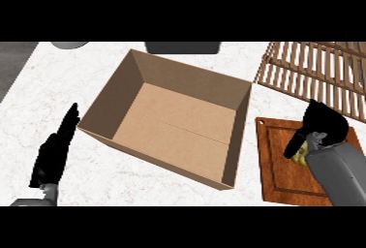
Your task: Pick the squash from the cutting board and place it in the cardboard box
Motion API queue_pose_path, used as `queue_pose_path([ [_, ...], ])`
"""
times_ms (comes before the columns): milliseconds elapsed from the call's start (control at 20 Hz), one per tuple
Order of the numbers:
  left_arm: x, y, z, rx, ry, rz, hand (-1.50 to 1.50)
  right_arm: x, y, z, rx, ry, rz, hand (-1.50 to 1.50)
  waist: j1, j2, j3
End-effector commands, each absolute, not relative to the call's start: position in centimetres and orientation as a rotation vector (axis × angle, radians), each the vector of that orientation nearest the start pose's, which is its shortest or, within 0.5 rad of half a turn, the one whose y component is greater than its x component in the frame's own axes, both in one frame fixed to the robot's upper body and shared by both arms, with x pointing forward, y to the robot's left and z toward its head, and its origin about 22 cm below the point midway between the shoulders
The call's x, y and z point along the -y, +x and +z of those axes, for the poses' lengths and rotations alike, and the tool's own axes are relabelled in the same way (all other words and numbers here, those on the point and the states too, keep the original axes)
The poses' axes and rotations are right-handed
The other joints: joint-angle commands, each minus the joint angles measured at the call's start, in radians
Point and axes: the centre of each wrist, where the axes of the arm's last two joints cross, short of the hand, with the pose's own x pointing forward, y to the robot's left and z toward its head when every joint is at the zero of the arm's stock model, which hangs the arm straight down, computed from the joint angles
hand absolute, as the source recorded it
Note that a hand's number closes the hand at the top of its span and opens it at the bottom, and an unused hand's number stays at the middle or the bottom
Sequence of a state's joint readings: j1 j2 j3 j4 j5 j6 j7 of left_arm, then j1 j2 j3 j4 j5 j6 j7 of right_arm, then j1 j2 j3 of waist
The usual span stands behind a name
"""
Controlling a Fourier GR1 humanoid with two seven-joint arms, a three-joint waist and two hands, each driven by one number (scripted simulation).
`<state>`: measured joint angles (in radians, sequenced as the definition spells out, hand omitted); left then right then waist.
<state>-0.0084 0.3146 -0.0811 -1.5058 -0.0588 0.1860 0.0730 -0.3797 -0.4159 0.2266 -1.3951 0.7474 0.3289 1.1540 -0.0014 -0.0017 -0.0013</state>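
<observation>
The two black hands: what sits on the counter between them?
In the head view, the open cardboard box stands between the left hand and the right hand, which is over the cutting board.

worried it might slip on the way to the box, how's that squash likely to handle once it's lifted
Only a yellowish sliver of the squash shows under the right hand, so this is tentative. It looks rounded, so it could roll on the flat cutting board if released. It probably stays stiff when lifted. The cardboard box sits open alongside.

On the worktop (71, 82) the cardboard box (175, 121) sits centrally, the cutting board (282, 174) at its four o'clock (just beside it), a slatted rack (318, 68) at two o'clock.
</observation>
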Motion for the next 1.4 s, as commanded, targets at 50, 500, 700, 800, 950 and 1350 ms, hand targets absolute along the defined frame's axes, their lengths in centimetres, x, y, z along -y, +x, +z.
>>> queue_pose_path([
  [50,-28.5,24.5,0.9,1.444,0.381,-0.2,0.0,24.0,32.3,7.2,0.186,-1.178,0.686,-1.5,0.0,0.0,0.001],
  [500,-30.1,23.7,0.4,1.455,0.4,-0.192,0.0,24.5,30.0,6.4,0.21,-1.194,0.674,-1.5,-0.006,-0.002,0.0],
  [700,-29.7,23.9,0.9,1.437,0.385,-0.186,0.0,24.4,31.7,5.4,0.205,-1.185,0.665,-1.5,0.005,0.001,0.001],
  [800,-29.0,23.6,1.0,1.441,0.391,-0.205,0.0,24.8,32.9,7.1,0.227,-1.192,0.653,-1.5,0.006,0.001,0.001],
  [950,-29.2,22.9,-0.4,1.437,0.387,-0.188,0.0,24.5,30.9,3.6,0.211,-1.184,0.641,-1.5,0.004,0.001,0.001],
  [1350,-28.1,23.9,0.5,1.445,0.373,-0.211,0.0,23.2,31.7,3.3,0.172,-1.183,0.677,-1.5,0.004,0.002,0.001],
])
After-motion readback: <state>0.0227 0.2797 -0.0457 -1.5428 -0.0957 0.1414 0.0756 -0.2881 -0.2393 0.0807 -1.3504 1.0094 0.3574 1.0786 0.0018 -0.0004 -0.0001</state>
